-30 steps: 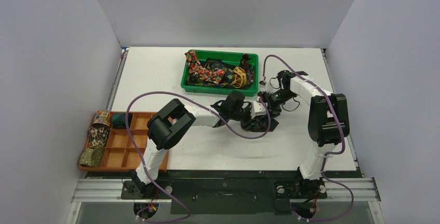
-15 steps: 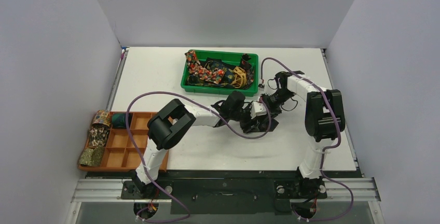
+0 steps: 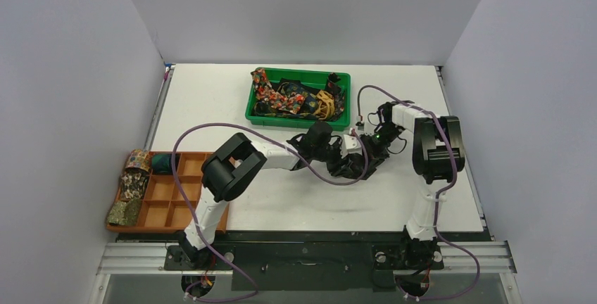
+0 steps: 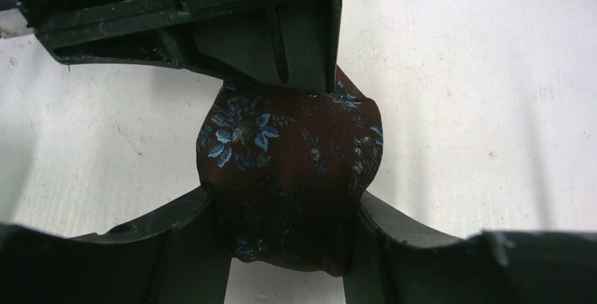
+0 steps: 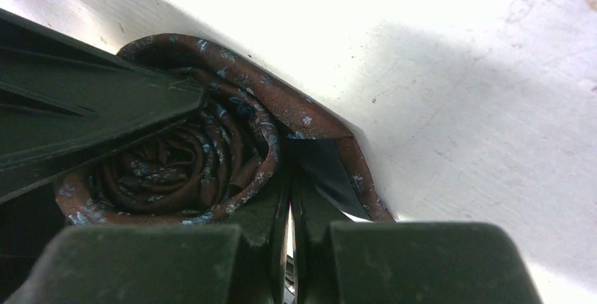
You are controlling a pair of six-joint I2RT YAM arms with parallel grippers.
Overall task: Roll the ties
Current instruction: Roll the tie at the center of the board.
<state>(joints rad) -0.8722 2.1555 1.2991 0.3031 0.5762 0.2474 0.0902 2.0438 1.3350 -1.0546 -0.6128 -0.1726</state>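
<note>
Table (image 3: 211,100), left hand (image 4: 287,237), right hand (image 5: 290,212) — clamping tie (image 4: 288,149)

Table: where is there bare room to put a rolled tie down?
Bare table lies left of the green bin, up to its left edge; also the near strip between the orange tray and the right arm. Crowded in the middle, where left arm and right arm meet on the dark tie.

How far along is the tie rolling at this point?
Done: several rolled ties sit in the tray, in its left compartments. In hand: a brown tie, already coiled, is squeezed by the left pincer, while the shut right pincer touches its outer wrap. Left: stowing it, then rolling the loose ties heaped in the bin.
</note>
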